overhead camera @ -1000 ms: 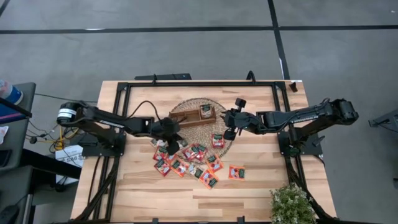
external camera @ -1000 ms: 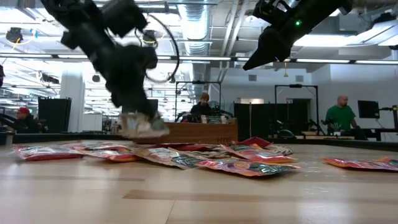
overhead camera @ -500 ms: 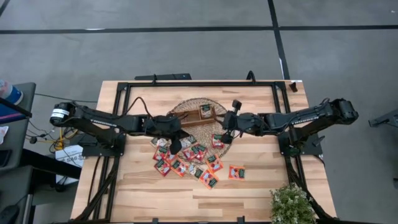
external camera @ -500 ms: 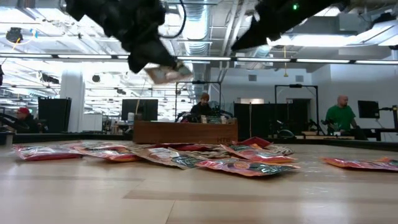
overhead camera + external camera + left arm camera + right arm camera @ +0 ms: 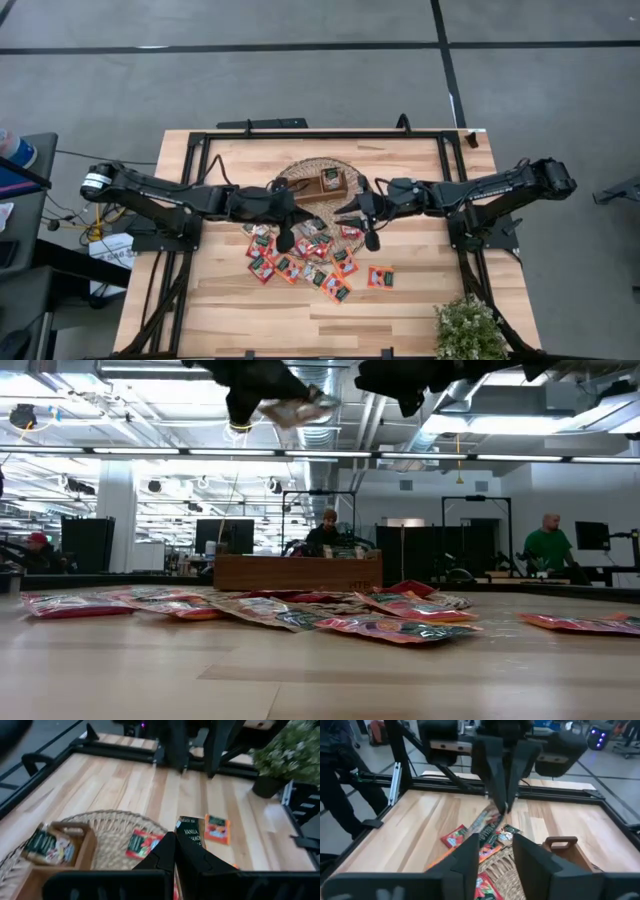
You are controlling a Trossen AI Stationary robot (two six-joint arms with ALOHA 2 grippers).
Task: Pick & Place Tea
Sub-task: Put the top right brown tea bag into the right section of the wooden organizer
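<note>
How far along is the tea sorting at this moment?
Done: the wooden tray on the woven mat already holds at least one sachet. In hand: the left gripper, jaws shut, holds a lifted sachet above the pile. The right gripper, jaws apart, is empty. Left: over a dozen loose sachets lie on the table.

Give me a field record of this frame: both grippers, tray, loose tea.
left gripper: shut on a tea sachet, raised above the table
right gripper: open, holds nothing, above the mat's right edge
wooden tray: on the woven mat, one sachet showing inside
loose sachets: scattered on the table, in front of the mat
</note>
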